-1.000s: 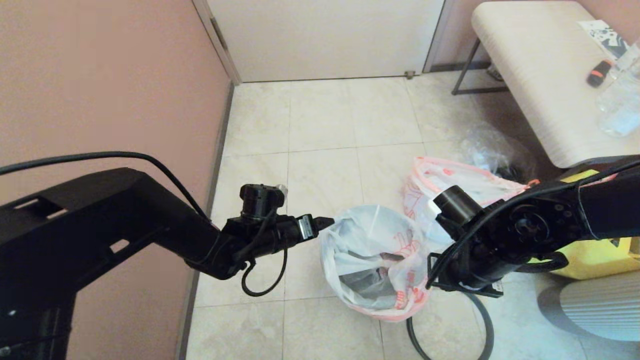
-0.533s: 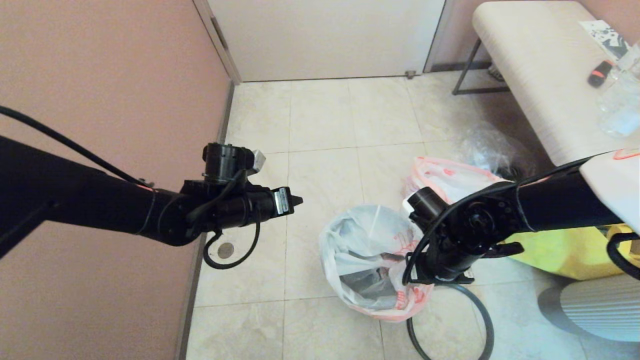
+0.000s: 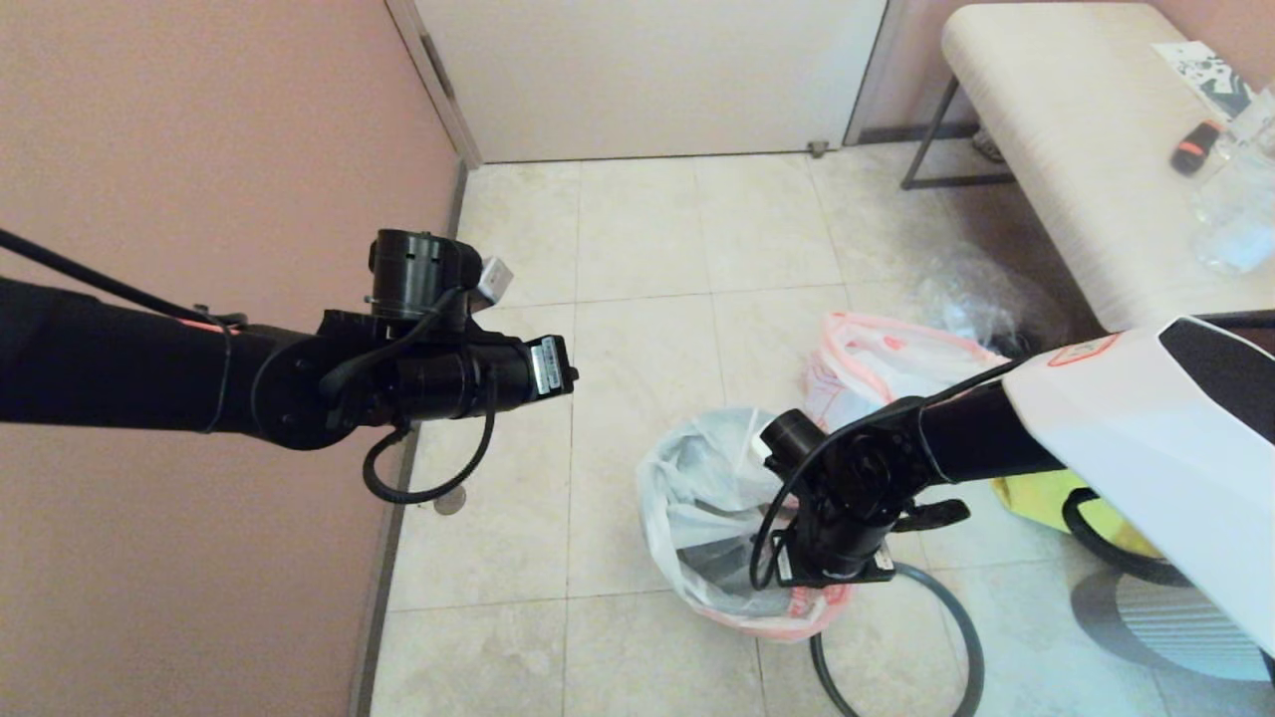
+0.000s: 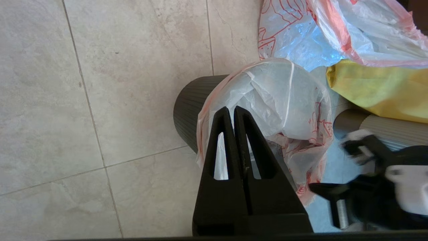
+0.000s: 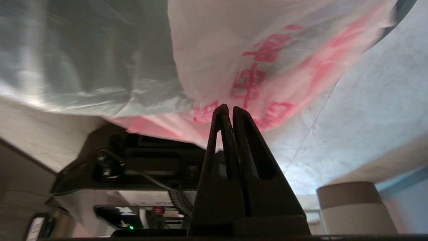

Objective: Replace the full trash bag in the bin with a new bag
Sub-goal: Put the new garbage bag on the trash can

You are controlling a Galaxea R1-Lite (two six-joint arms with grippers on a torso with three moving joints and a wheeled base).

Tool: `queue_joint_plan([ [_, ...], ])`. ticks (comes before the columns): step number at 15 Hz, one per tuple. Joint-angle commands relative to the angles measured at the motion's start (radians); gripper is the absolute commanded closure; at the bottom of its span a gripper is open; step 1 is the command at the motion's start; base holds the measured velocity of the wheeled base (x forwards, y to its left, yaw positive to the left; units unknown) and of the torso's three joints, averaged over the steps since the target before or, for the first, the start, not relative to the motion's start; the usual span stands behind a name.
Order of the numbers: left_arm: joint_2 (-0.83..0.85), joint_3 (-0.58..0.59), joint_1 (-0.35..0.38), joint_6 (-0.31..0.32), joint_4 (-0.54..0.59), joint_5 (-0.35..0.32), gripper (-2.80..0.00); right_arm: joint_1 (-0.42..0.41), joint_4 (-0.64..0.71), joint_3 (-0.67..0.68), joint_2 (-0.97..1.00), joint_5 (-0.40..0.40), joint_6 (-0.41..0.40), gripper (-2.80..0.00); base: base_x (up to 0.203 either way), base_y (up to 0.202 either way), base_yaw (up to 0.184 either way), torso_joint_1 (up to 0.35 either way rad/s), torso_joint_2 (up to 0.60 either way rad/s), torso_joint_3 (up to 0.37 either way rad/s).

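The new bag (image 3: 717, 478), thin white plastic with a pink rim and red print, lines the ribbed black bin (image 4: 187, 117) on the floor and hangs over its edge. Behind it lies the full trash bag (image 3: 896, 363), also seen in the left wrist view (image 4: 337, 30). My left gripper (image 4: 230, 108) is shut and empty, held in the air to the left of the bin (image 3: 568, 376). My right gripper (image 5: 230, 107) is shut, pointing down at the right side of the bag's rim with its tips against the printed plastic; I cannot tell if plastic is pinched.
A thin dark hoop (image 3: 961, 627) lies on the floor by the bin. A yellow tote (image 4: 378, 87), a grey ribbed cylinder (image 3: 1180, 617) and a clear bag with dark items (image 3: 981, 304) crowd the right. A bench (image 3: 1066, 149) stands behind; the pink wall (image 3: 199, 149) is at left.
The left gripper has shut and drawn back left and upward, away from the bag's rim. The right arm has swung left and down onto the bag's right rim.
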Motion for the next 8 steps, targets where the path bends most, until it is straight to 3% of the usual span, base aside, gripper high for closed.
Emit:
queue_joint_plan([
  [1, 0.004, -0.003, 0.0, -0.004, -0.002, 0.001, 0.0, 0.012, 0.006, 0.004, 0.037, -0.004, 0.003, 0.0, 0.0, 0.0, 0.0, 0.0, 0.0, 0.0],
  [6, 0.012, -0.006, 0.0, -0.004, -0.002, 0.006, 0.0, 0.04, 0.02, 0.111, -0.039, -0.015, 0.009, 0.0, 0.0, 0.0, 0.0, 0.0, 0.0, 0.0],
  [8, 0.012, -0.006, 0.003, -0.004, -0.002, 0.007, 0.0, 0.04, 0.015, 0.144, -0.05, -0.018, 0.055, 0.0, 0.0, 0.0, 0.0, 0.0, 0.0, 0.0],
])
